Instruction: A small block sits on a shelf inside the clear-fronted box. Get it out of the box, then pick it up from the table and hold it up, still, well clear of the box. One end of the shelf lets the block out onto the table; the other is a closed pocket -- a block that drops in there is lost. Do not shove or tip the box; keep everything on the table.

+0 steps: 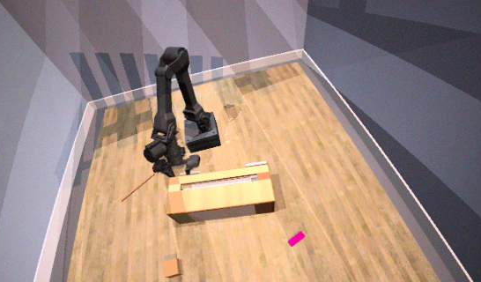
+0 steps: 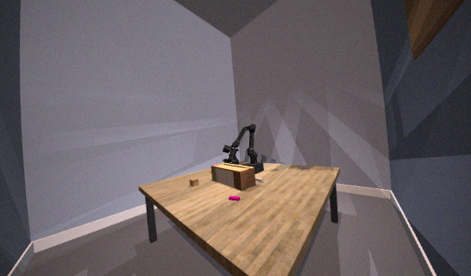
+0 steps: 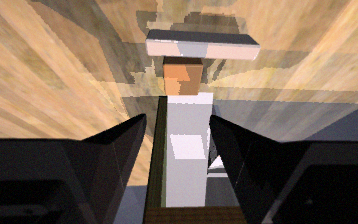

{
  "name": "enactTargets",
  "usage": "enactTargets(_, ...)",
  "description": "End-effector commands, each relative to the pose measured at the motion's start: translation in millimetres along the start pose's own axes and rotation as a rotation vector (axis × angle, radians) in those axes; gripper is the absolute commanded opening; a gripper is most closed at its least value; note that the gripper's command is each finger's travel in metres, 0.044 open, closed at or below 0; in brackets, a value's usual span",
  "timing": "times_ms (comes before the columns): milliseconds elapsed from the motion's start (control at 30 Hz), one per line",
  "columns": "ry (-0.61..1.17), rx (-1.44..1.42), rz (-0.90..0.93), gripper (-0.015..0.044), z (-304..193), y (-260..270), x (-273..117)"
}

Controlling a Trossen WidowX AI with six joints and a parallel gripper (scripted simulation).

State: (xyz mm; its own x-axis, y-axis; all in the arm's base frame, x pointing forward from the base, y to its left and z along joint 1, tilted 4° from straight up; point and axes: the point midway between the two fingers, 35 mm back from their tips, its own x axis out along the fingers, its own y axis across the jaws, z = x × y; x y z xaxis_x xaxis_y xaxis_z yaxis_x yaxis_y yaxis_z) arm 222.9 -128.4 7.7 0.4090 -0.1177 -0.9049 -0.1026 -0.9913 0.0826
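The small orange block (image 3: 182, 80) shows in the wrist view at the lower end of the white ramp (image 3: 186, 177), outside the box, just short of a pale bar (image 3: 202, 49). It is not discernible in the top and exterior views. The box (image 1: 228, 198) (image 2: 224, 176) stands upright, with a slot along its top; its dark rim (image 3: 195, 215) crosses the bottom of the wrist view. My gripper (image 1: 181, 174) (image 3: 178, 119) is open and empty, pointing down over the ramp end of the box, with one finger on either side of the ramp in the wrist view. The block is beyond the fingertips.
A second pale bar (image 1: 255, 164) (image 2: 259, 179) lies behind the box's other end. A thin orange stick (image 1: 137, 188) lies left of the gripper. An orange cube (image 1: 171, 267) (image 2: 193, 183) and a magenta block (image 1: 296, 238) (image 2: 234, 198) lie on the box's far side from the arm.
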Motion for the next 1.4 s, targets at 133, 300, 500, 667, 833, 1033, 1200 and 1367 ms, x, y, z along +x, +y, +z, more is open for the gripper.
enactTargets(133,-0.009,-0.003,-0.008,0.0285,10.6,-2.3,14.6)
enactTargets(300,-0.009,-0.003,-0.008,0.0285,14.8,-2.5,21.5)
enactTargets(500,-0.009,-0.003,-0.008,0.0285,20.1,-2.9,29.5)
enactTargets(667,-0.009,-0.003,-0.009,0.0285,24.8,-3.6,35.7)
enactTargets(833,-0.009,-0.003,-0.009,0.0285,28.1,-4.1,39.7)
enactTargets(1033,-0.009,-0.003,-0.009,0.0154,28.1,-4.1,39.7)
enactTargets(1200,-0.009,-0.003,-0.009,0.0062,28.1,-4.1,39.7)
enactTargets(1367,-0.009,-0.002,-0.008,0.0,22.5,-2.9,32.1)
